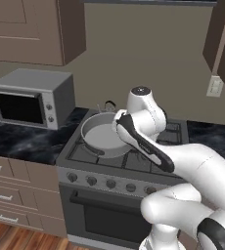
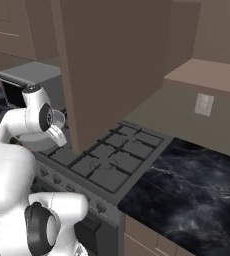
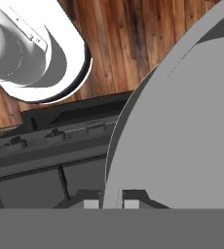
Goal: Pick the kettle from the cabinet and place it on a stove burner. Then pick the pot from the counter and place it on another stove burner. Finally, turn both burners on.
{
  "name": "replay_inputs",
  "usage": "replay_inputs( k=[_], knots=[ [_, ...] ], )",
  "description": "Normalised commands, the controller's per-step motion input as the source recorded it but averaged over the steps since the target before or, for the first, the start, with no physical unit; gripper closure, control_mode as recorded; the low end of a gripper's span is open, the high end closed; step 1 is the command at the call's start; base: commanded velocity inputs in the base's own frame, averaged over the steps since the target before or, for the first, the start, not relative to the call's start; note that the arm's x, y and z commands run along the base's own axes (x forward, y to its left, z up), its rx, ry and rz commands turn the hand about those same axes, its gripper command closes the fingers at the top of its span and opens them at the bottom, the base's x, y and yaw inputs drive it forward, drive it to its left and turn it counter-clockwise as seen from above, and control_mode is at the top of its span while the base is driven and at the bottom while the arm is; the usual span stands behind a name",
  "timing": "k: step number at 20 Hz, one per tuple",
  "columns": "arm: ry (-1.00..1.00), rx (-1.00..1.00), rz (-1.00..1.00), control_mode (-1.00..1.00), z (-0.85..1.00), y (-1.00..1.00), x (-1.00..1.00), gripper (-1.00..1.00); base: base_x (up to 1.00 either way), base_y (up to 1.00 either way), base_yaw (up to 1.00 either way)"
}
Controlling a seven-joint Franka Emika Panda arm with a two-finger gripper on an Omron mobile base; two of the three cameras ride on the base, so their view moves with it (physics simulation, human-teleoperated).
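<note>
Pot [image 1: 103,135]: wide, shallow, grey metal, round; sits over the front left burner grate of the stove [image 1: 129,166], rim seen at close range in the hand view [image 3: 182,126], where the two dark fingertips [image 3: 90,204] stand either side of its thin wall. Jaws: open around the pot's rim, one tip inside the wall and one outside. Gripper [image 3: 111,204] itself is partly visible in the left base view.

Arm [image 1: 148,141]: white with dark joints, rises from the lower right of the left base view and bends over the stove's front, wrist directly against the near right side of the pot.

Stove knobs [image 1: 110,183]: a row of round grey knobs along the front panel, below the grates; dark oven door under them.

Grates [image 2: 112,160]: dark square cast sections; those on the right side are bare.

Desk [image 2: 187,190]: glossy black with white veins, on both sides of the stove, brown drawers [image 1: 7,190] with metal handles below it.

Microwave [image 1: 33,97]: grey box with dark door, on the desk left of the stove.

Kettle [image 1: 108,105]: a dark arched handle, the spout and part of the grey body show behind the pot's far rim.

Cabinet [image 1: 31,29]: brown panelled doors on the wall above the microwave.
</note>
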Motion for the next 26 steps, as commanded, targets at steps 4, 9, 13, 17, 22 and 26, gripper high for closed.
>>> replay_inputs(
  k=[4,9,13,17,22,26],
  knots=[
    [0.03,0.0,0.0,-1.0,-0.33,0.12,0.45,1.0,0.0,0.0,0.0],
    [0.02,0.01,0.01,-1.0,-0.35,0.04,0.48,1.0,0.0,0.0,0.0],
    [0.0,0.02,0.01,-1.0,-0.32,0.0,0.48,1.0,0.0,0.0,0.0],
    [0.0,0.03,0.01,-1.0,-0.31,0.0,0.42,1.0,0.0,0.0,0.0],
    [0.0,0.03,0.01,-1.0,-0.3,0.0,0.36,1.0,0.0,0.0,0.0],
    [0.0,0.02,0.0,-1.0,-0.27,0.0,0.31,1.0,0.0,0.0,0.0]
  ],
)
